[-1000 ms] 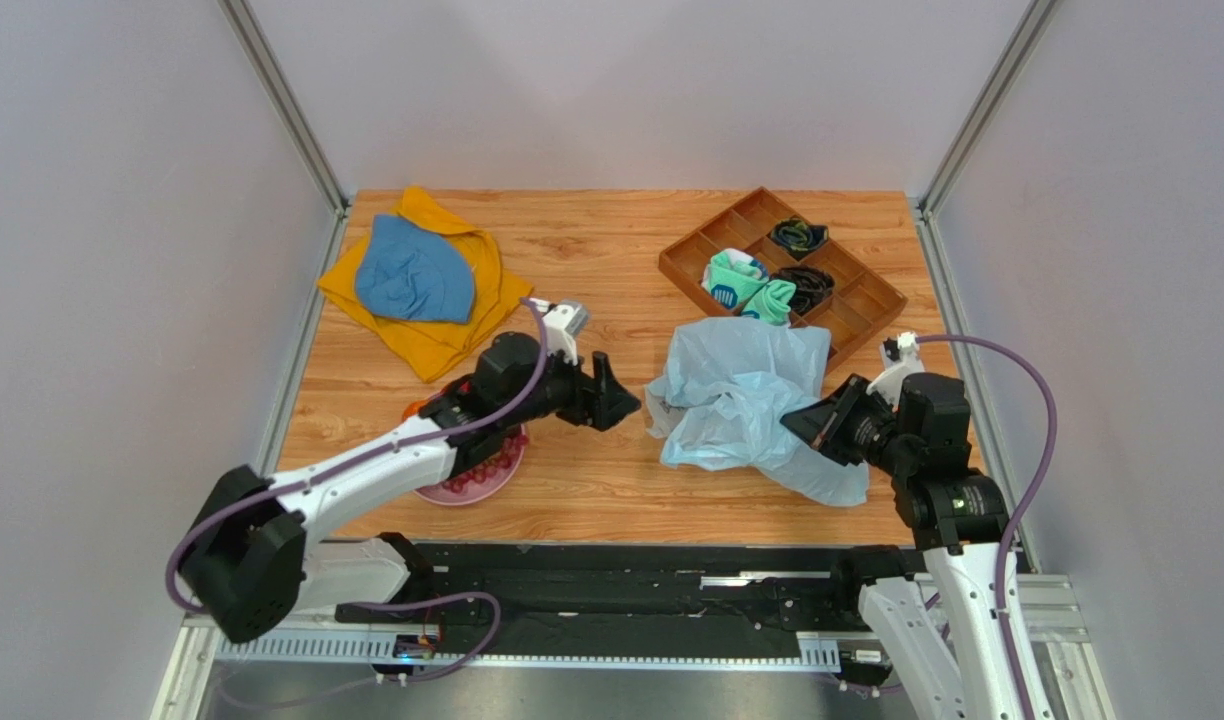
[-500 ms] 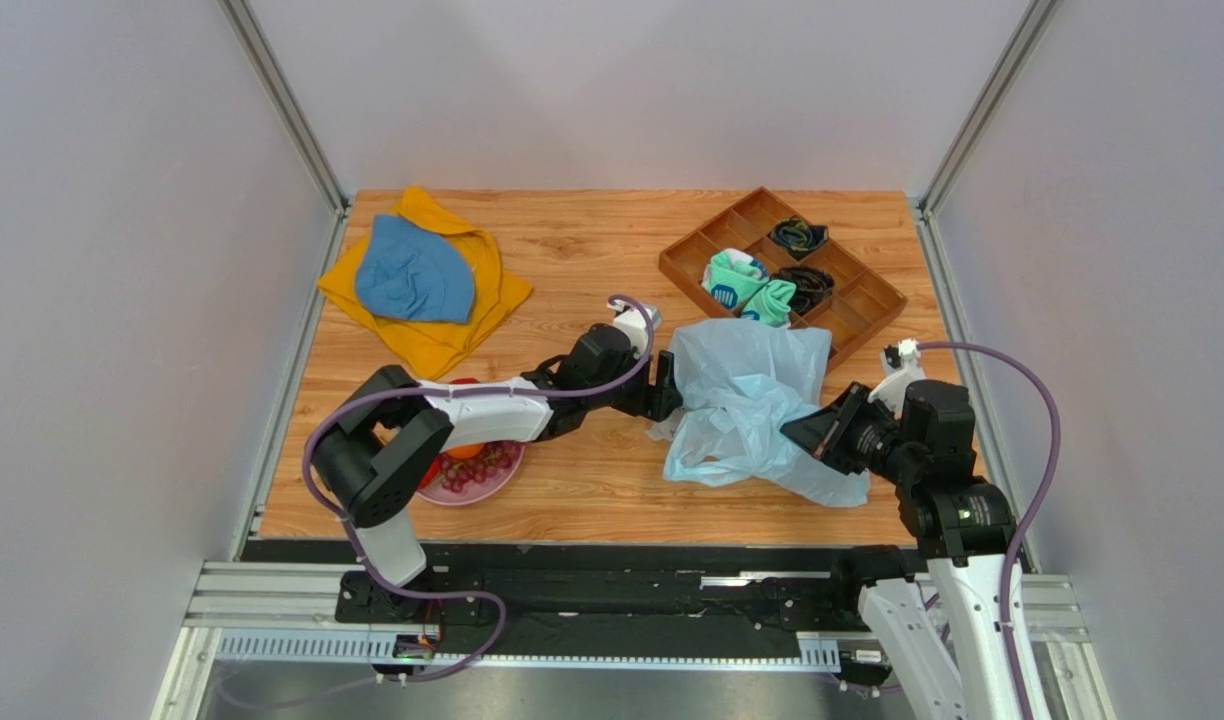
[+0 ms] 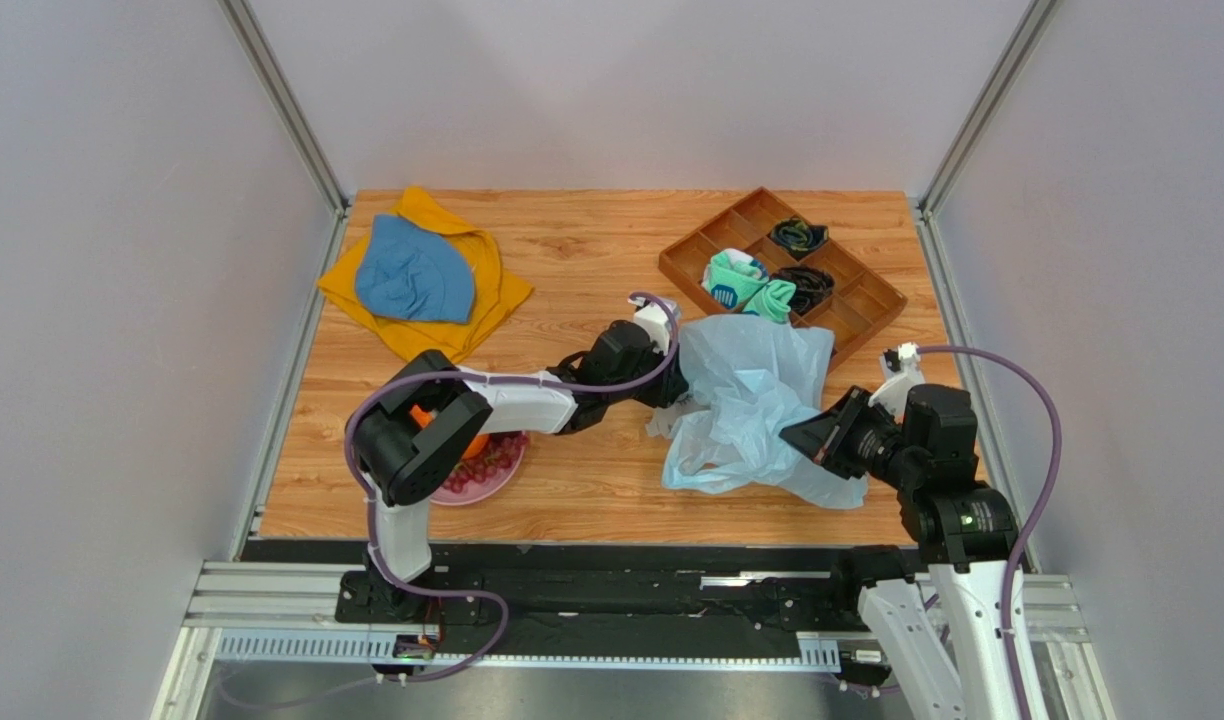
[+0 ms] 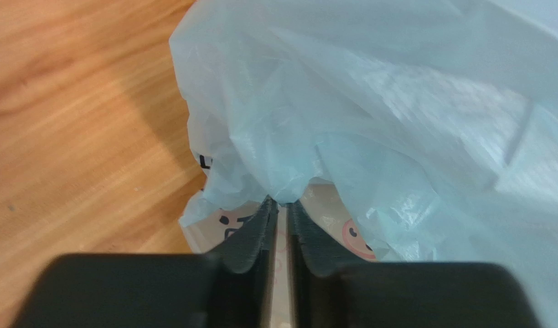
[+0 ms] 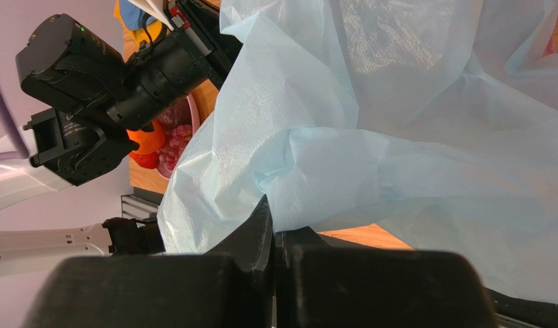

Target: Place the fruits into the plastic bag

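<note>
Bag (image 3: 753, 383), one, pinched by left fingers (image 4: 251, 239), right fingers (image 5: 251, 238)

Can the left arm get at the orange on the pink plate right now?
Probably not yet. The left gripper is shut on the plastic bag, stretched away from the pink plate, and the arm's own elbow hangs over the orange. It would have to let go and fold back first.

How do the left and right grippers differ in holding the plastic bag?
The left gripper pinches the plastic bag at its left edge; the right gripper pinches its near right side. The left arm is stretched far out; the right arm is folded near its base. Both are shut on thin film.
</note>
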`<state>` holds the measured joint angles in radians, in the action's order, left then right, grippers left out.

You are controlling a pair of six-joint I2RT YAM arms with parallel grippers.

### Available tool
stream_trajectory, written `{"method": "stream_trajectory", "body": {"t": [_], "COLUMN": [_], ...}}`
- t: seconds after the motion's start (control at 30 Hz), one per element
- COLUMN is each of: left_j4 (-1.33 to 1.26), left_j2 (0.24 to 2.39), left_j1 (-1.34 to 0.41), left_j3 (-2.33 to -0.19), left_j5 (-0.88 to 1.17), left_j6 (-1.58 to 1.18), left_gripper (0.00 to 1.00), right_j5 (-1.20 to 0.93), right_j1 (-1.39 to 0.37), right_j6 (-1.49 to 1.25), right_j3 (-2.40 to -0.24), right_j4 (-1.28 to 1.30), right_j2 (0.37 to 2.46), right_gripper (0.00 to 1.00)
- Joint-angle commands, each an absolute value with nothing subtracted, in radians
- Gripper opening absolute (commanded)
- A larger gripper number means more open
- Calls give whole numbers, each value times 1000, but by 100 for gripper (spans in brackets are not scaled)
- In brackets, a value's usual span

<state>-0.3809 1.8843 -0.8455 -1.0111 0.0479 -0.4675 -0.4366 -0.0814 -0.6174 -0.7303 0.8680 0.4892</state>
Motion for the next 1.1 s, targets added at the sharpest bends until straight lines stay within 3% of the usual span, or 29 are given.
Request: {"method": "stream_trajectory", "body": {"t": [0.0, 0.03, 0.33, 0.67, 0.8, 0.87, 0.9, 0.93, 1.0, 1.07], "left_j4": [-517, -525, -364, -5, 96, 121, 121, 114, 101, 81], "left_j2": [1793, 1763, 1294, 775, 655, 637, 623, 617, 607, 606], "left_j1": [-857, -857, -857, -857, -857, -857, -857, -857, -858, -857], "left_j3": [-965, -942, -763, -592, -540, -505, -489, -465, -446, -433], "left_j5": [22, 8, 2, -29, 0, 18, 18, 20, 26, 69], "left_j6": [-445, -439, -362, -413, -459, -475, -482, -489, -512, -514], "left_gripper": [6, 0, 0, 0, 0, 0, 0, 0, 0, 0], "right_j5": [-437, -433, -376, -284, -287, -311, -321, -331, -354, -321], "right_j1": [-80, -78, -78, -78, -80, -78, -80, -78, -80, -80], "right_j6": [-591, -586, -534, -473, -460, -459, -460, -459, -448, -443], "right_j3": [-778, -776, -811, -787, -773, -776, -779, -788, -804, -825], "right_j4": [868, 867, 851, 749, 681, 651, 646, 643, 663, 709], "right_j2": [495, 500, 549, 670, 735, 775, 790, 811, 822, 796], "right_gripper": [0, 0, 0, 0, 8, 29, 52, 62, 77, 81]}}
